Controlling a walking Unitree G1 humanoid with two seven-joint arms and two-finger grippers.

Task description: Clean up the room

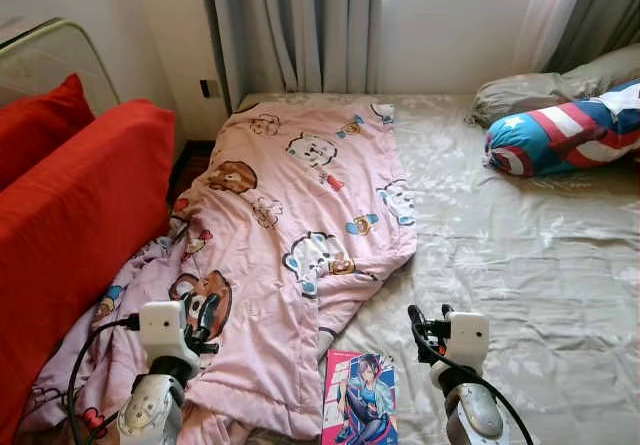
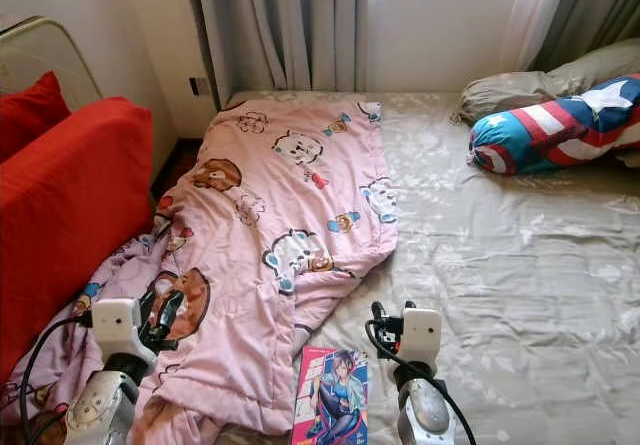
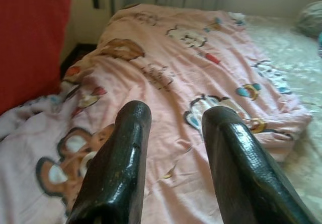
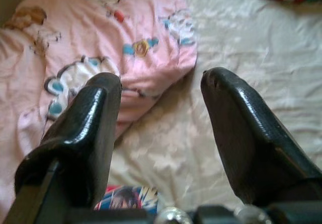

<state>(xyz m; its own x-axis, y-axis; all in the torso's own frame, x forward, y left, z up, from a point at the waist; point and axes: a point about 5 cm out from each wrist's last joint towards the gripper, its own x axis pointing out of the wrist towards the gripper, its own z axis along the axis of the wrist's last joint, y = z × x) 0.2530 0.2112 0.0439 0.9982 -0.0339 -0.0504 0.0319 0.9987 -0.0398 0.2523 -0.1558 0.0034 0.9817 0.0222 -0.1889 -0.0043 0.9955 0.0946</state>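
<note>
Hovering low over the bed (image 1: 540,265), both arms are readying for tidying: the left gripper (image 3: 173,148), fingers apart and empty, is hanging above the rumpled pink blanket (image 1: 290,225); the right gripper (image 4: 161,118), likewise spread and empty, is hanging just beside the blanket's edge, near the book (image 1: 361,397) lying against the blanket.

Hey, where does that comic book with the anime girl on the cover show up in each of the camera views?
Left eye view: comic book at the bottom centre, on the grey sheet against the pink blanket's near edge.
Right eye view: bottom edge, a little left of centre, just left of the right gripper.
Left wrist view: not in it.
Right wrist view: a sliver of its cover low between the fingers.
Shared landmark: the pink blanket.
</note>
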